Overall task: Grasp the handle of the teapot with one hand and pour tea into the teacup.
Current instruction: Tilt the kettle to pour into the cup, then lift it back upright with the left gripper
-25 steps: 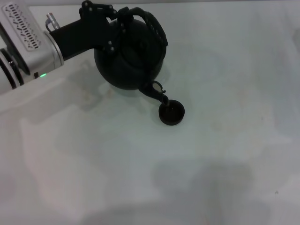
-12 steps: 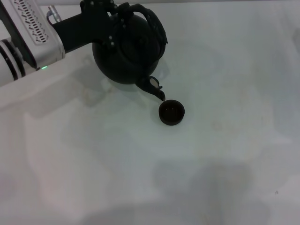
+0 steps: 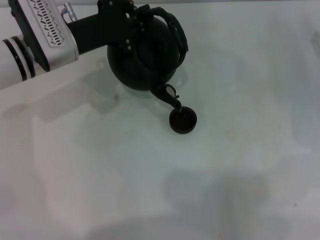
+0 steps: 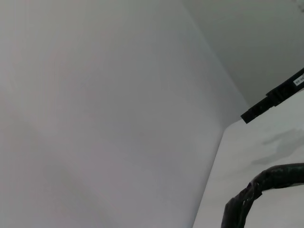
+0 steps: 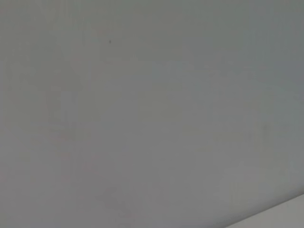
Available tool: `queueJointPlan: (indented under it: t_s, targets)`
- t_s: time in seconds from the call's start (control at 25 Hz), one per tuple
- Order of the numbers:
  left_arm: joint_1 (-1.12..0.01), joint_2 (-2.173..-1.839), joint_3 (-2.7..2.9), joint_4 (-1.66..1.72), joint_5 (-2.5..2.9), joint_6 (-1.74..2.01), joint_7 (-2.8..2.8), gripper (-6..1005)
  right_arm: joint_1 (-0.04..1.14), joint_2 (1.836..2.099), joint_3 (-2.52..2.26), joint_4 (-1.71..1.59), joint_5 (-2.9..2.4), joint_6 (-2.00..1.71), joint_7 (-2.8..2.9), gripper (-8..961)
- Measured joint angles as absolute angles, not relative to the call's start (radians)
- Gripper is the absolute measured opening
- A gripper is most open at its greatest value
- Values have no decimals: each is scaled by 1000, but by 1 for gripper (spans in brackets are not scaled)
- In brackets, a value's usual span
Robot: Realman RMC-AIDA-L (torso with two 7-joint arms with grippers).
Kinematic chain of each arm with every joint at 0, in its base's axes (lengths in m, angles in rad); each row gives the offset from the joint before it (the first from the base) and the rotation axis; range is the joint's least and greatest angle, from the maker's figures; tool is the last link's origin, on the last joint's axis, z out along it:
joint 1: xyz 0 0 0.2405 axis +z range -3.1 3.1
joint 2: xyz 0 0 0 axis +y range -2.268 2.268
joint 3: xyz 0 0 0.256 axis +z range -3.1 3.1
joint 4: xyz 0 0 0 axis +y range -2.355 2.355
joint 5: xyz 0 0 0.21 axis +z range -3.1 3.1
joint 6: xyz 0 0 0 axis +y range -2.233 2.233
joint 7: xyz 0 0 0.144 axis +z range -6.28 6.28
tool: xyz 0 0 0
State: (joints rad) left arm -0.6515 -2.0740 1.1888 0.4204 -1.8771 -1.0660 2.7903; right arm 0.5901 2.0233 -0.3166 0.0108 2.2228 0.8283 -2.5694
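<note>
Across the pale table (image 3: pixel 240 165), the left gripper (image 3: pixel 131 20) clenches the handle (image 3: pixel 175 30) at upper left of the frame, tilting the teapot (image 3: pixel 142 57) so its spout hangs over the teacup (image 3: pixel 183 120), where tea could overshoot that tiny rim.

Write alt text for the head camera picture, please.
The left end effector holds a black teapot by its handle, tilted so the spout reaches over the rim of a small dark teacup on a pale table.
</note>
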Motion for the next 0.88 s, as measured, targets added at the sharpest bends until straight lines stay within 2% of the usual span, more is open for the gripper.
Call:
queueJointPlan:
  t_s: [0.88]
  targets:
    - [-695,-2073,1277,455,-1876,-996,2800,109,589,2023,-313,11,2223,824,-2569,860]
